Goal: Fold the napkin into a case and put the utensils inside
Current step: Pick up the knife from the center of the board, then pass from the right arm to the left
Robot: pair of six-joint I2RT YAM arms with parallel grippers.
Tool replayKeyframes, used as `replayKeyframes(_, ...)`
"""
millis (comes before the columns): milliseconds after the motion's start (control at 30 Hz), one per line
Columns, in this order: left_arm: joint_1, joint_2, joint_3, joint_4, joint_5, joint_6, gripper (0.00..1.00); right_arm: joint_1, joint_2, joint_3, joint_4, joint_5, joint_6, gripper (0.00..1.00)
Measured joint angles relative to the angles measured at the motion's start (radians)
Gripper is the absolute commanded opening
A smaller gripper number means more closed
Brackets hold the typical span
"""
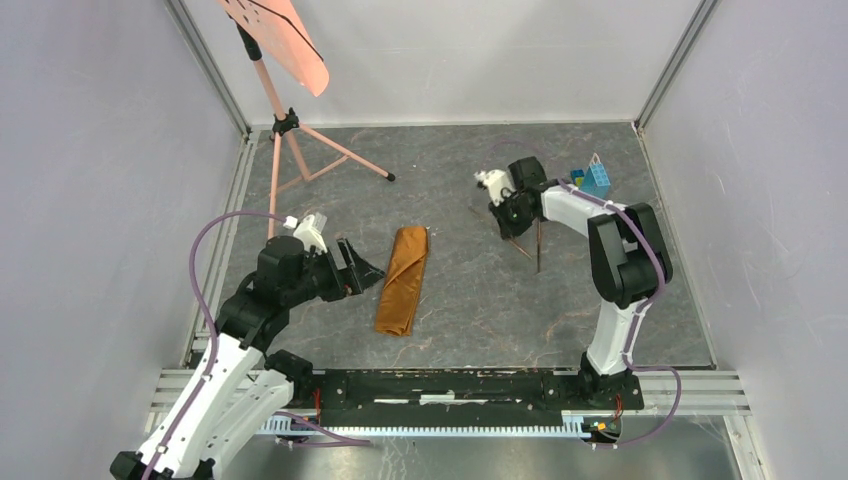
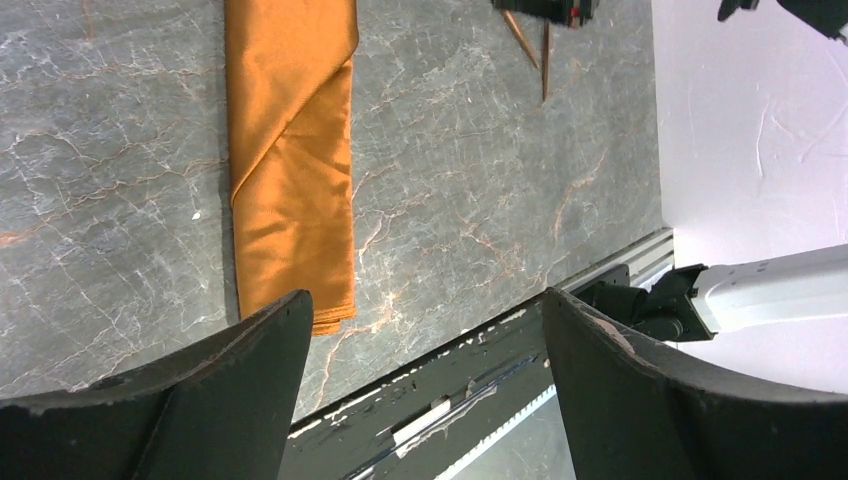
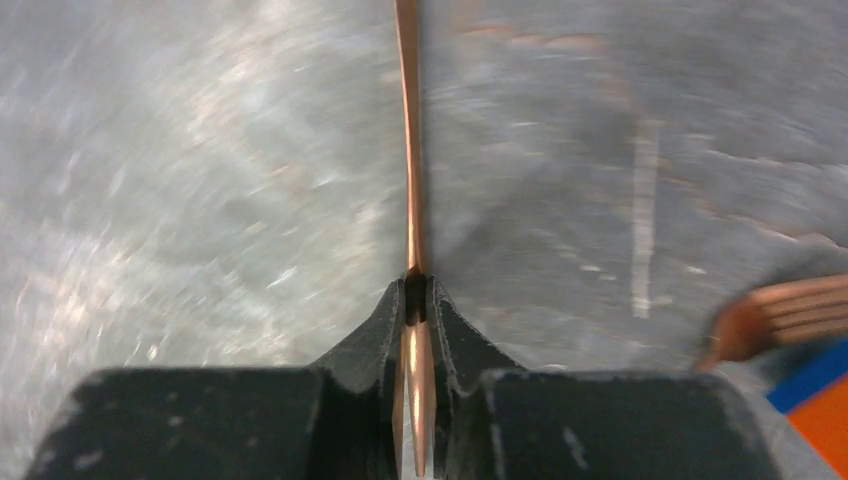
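Overhead view with both wrist views. The napkin (image 1: 403, 280), a shiny orange-brown cloth, lies folded into a long narrow strip near the middle of the grey marbled table (image 1: 470, 310). It runs from the far side toward the near edge, with one layer lapped diagonally over the other in the left wrist view (image 2: 290, 160). The left gripper (image 1: 362, 268) hangs just beside the strip on its left side, apart from the cloth, its fingers (image 2: 250, 380) spread wide and holding nothing. The utensils (image 1: 538, 255), two slim reddish-brown pieces, lie to the right of the napkin and well apart from it, toward the far right part of the table. The right gripper (image 1: 512, 228) points down at them. In the right wrist view its fingers (image 3: 455, 340) are pressed narrowly onto a thin coppery utensil (image 3: 410, 180) that runs straight out ahead of them. The blurred picture does not show whether this piece is off the surface. The fork (image 3: 790, 312) shows its head and tines at the right margin. Toy bricks (image 1: 595, 178) sit near the far right corner, and a tripod stand (image 1: 290, 150) carrying a salmon sheet (image 1: 285, 35) occupies the far left corner.
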Motion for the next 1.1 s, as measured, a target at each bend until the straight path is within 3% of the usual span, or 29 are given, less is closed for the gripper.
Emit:
replayKeyframes(67,0.0,0.016,0.0,0.01,0.014,0.003,0.91,0.049,-0.042,-0.051,-0.029,-0.023,-0.105,0.0)
replayKeyframes(400,0.0,0.005,-0.003,0.019,0.039,0.006,0.92,0.286,-0.354,-0.388,-0.042,-0.092,-0.625,0.0)
replayKeyframes(533,0.0,0.026,-0.026,0.066,0.101,0.006,0.92,0.389,-0.44,-0.431,-0.043,-0.104,-0.782,0.0)
replayKeyframes(667,0.0,0.133,-0.064,0.174,0.246,0.003,0.84,0.456,-0.506,-0.453,-0.041,-0.101,-0.909,0.0)
replayKeyframes(833,-0.011,0.352,-0.115,0.352,0.441,-0.027,0.75,0.593,-0.727,-0.639,0.076,-0.093,-1.04,0.0)
replayKeyframes(1000,-0.1,0.462,-0.115,0.457,0.515,-0.044,0.52,0.69,-0.808,-0.712,0.185,-0.088,-1.107,0.0)
replayKeyframes(1100,-0.175,0.515,-0.096,0.458,0.51,-0.04,0.48,0.726,-0.805,-0.712,0.243,-0.072,-1.131,0.0)
